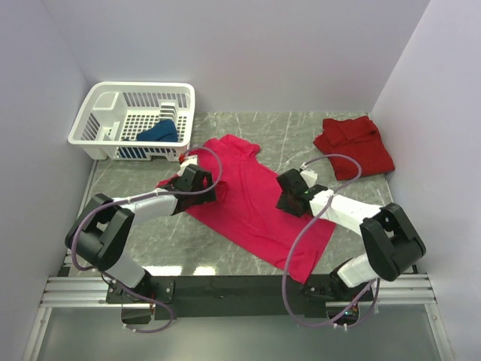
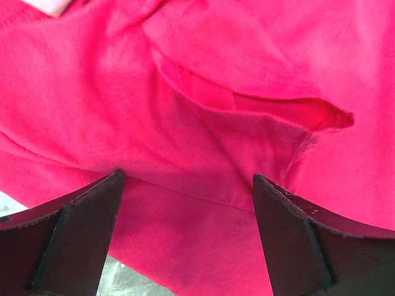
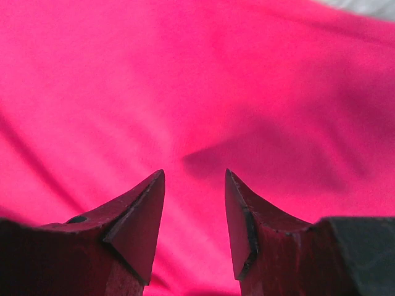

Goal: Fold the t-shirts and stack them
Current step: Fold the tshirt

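Top external first. Where do the t-shirts lie?

Me: Magenta t-shirt (image 1: 248, 203) spread flat on the bench (image 1: 301, 135), running on a slant from just beside the basket (image 1: 98, 113) down toward my right arm's base. Darker red t-shirt (image 1: 353, 143) folded at the far right of the bench, well apart from the magenta one. Dark blue t-shirt (image 1: 159, 132) inside the white basket at far left. My left jaws are over the magenta shirt's left edge, near the basket's near corner. My right jaws are over its right edge.

Observer: Left wrist?

Me: Left jaws stand wide apart, nothing between them. Magenta cloth (image 2: 197, 92) fills almost the whole view below. A folded flap with a stitched hem (image 2: 278, 111) lies between and beyond the tips. Sliver of marbled bench shows at lower left. A pale patch (image 2: 52, 5) at the top left corner; cannot tell what it is.

Observer: Right wrist?

Me: Right jaws part-way apart, a clear gap between the tips, gripping nothing. Smooth magenta cloth (image 3: 197, 80) beneath, a few soft creases, shadow just ahead of the tips. Cannot tell whether the tips touch the cloth. Grey strip at the top right corner, too blurred to name.
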Controlling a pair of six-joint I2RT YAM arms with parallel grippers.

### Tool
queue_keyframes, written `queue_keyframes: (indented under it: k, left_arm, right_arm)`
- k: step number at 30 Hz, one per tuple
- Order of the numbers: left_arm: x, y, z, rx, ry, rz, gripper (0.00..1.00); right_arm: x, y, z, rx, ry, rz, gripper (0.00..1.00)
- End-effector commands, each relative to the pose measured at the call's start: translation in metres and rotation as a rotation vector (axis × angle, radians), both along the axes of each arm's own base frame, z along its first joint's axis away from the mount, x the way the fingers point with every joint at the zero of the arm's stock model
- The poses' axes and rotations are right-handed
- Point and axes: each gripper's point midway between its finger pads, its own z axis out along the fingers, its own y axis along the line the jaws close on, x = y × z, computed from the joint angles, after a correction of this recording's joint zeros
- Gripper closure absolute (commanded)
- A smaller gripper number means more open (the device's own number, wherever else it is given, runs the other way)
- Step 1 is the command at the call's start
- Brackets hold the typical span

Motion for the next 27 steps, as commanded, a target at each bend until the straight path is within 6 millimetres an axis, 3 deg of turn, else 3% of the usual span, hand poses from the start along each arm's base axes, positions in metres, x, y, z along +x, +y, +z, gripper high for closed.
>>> queue_keyframes:
  k: [1, 11, 17, 20, 27]
  left_arm:
    - [-0.001, -0.007, -0.003, -0.049, -0.012, -0.003, 0.09]
    - [-0.031, -0.009, -0.021, -0.117, 0.041, -0.010, 0.09]
    - [-0.067, -0.023, -0.036, -0.156, 0.099, -0.043, 0.09]
    - [-0.081, -0.034, -0.036, -0.191, 0.117, -0.056, 0.09]
    - [-0.116, -0.039, -0.036, -0.236, 0.149, -0.023, 0.08]
  right_arm:
    - [0.015, -0.010, -0.002, -0.020, -0.003, -0.022, 0.49]
    - [0.041, -0.036, -0.017, -0.062, 0.073, -0.056, 0.49]
    - [0.061, -0.052, -0.017, -0.083, 0.084, -0.071, 0.50]
    - [0.070, -0.058, -0.017, -0.107, 0.098, -0.063, 0.51]
    - [0.078, -0.065, -0.008, -0.123, 0.099, -0.047, 0.52]
